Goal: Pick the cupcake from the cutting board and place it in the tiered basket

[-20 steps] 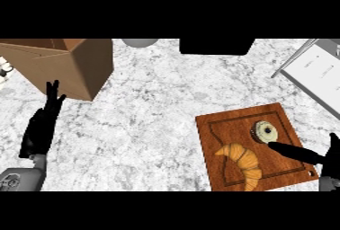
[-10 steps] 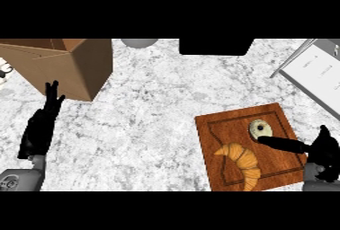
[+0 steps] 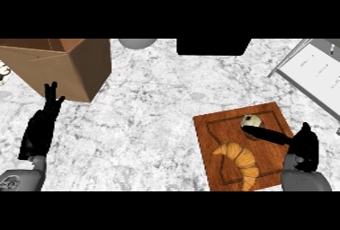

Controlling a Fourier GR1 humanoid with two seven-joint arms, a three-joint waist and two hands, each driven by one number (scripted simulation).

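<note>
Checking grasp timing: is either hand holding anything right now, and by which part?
Nothing is held. The right hand stretches fingers toward the cupcake, not curled round it. The left hand rests open.

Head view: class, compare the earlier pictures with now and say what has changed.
The right hand has moved further in over the board, its fingers still reaching to the cupcake without grasping it. The cupcake has shifted to the back left; the croissant, cutting board and resting left hand stayed put.

A white marbled counter (image 3: 159, 117) carries a cardboard box (image 3: 63, 65) at the far left, a wooden cutting board (image 3: 229, 130) at the near right (slightly askew) and a grey tiered basket (image 3: 315, 74) at the far right.
</note>
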